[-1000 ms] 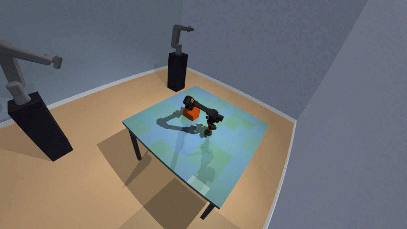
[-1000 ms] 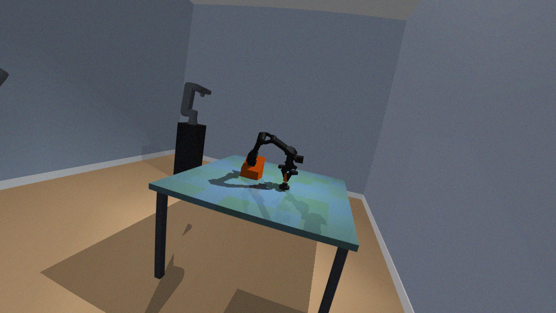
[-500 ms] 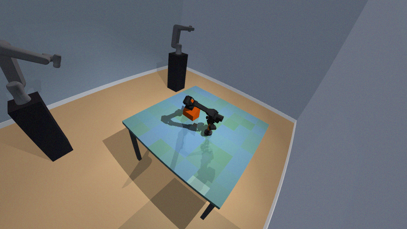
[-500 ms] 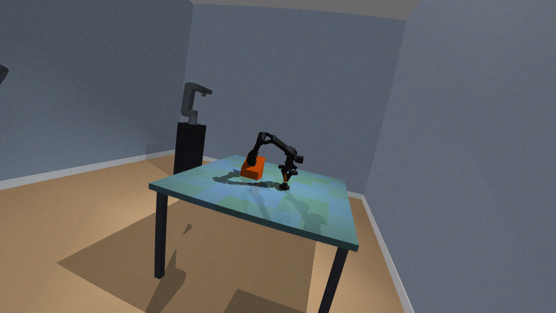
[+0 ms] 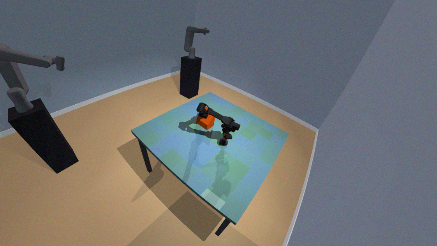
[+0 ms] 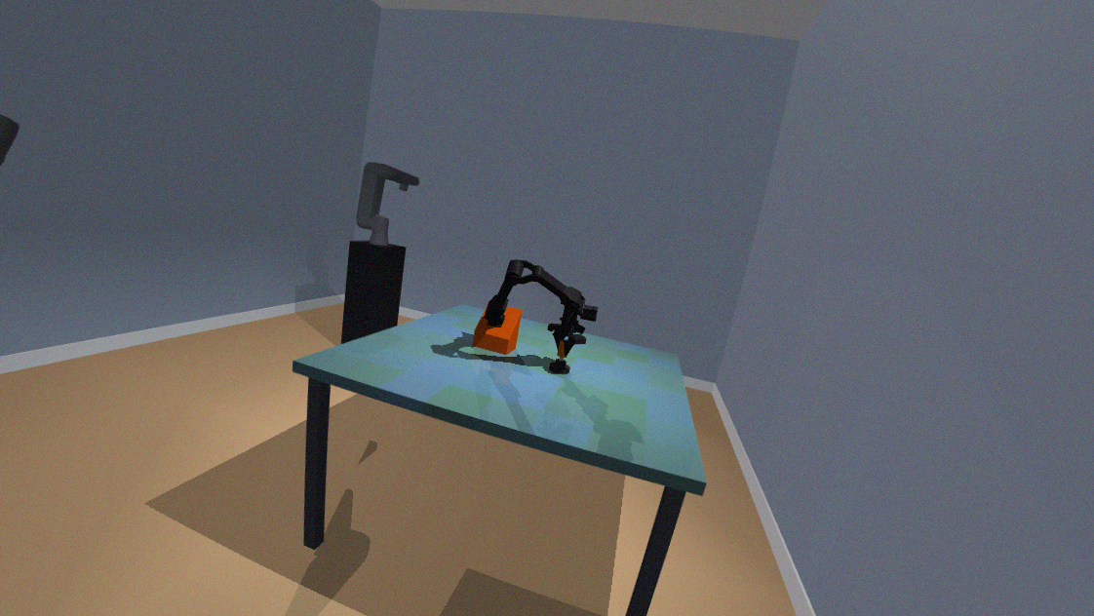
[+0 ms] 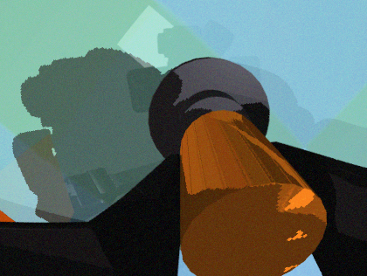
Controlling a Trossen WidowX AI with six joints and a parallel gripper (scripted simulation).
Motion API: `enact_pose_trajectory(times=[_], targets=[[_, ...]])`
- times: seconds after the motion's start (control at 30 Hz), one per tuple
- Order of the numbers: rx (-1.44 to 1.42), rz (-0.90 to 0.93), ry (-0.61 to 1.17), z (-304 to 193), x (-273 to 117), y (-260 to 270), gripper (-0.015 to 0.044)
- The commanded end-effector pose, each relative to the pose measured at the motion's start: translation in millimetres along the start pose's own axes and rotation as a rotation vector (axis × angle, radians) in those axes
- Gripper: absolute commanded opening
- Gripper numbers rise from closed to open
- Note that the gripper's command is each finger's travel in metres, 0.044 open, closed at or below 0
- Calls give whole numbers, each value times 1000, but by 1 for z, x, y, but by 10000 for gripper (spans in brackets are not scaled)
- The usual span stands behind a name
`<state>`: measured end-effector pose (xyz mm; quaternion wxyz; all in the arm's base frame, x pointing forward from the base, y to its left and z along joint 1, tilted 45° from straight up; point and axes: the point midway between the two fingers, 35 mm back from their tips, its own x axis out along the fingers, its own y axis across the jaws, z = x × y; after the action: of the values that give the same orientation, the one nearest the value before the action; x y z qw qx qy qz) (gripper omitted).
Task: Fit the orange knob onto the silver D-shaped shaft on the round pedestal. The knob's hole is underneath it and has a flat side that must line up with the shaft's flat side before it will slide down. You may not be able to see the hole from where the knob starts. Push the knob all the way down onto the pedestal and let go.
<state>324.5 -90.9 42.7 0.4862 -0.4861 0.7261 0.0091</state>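
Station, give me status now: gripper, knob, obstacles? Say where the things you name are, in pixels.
Gripper (image 5: 224,137) (image 6: 563,353) (image 7: 225,156) shut on orange knob (image 5: 223,136) (image 6: 562,349) (image 7: 227,162). Knob above round pedestal (image 5: 223,142) (image 6: 559,367) (image 7: 210,74); seating not confirmed. Shaft hidden in wrist view. No obstacle seen between them.

Plain blue-grey walls (image 5: 263,55) (image 6: 581,153) surround the room, meeting the tan floor (image 5: 91,198) (image 6: 84,428) along a pale baseboard (image 5: 113,93) (image 6: 183,329). A strip of ceiling (image 6: 581,14) crosses the top of the exterior view. Near the middle stands a table with a patchwork top (image 5: 171,159) (image 6: 382,382) of blue and green, on dark legs (image 5: 145,156) (image 6: 316,459). At upper centre of the top view, a black plinth (image 5: 190,78) (image 6: 373,294) carries a grey jointed figure (image 5: 189,39) (image 6: 370,195); a larger black plinth (image 5: 41,137) stands at left. Warm light pools on the floor, and broad shadows lie beneath the table.
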Motion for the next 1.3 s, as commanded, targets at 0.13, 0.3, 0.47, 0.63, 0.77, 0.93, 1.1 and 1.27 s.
enact_pose_trajectory(times=[0.13,0.3,0.47,0.63,0.77,0.93,1.1,1.27], targets=[[200,-3,0,0,0,-2,0],[200,-3,0,0,2,-1,0],[200,-3,0,0,3,-1,0],[200,-3,0,0,3,-1,0],[200,-3,0,0,3,-1,0],[200,-3,0,0,3,-1,0],[200,-3,0,0,4,-1,0],[200,-3,0,0,-1,-1,0]])
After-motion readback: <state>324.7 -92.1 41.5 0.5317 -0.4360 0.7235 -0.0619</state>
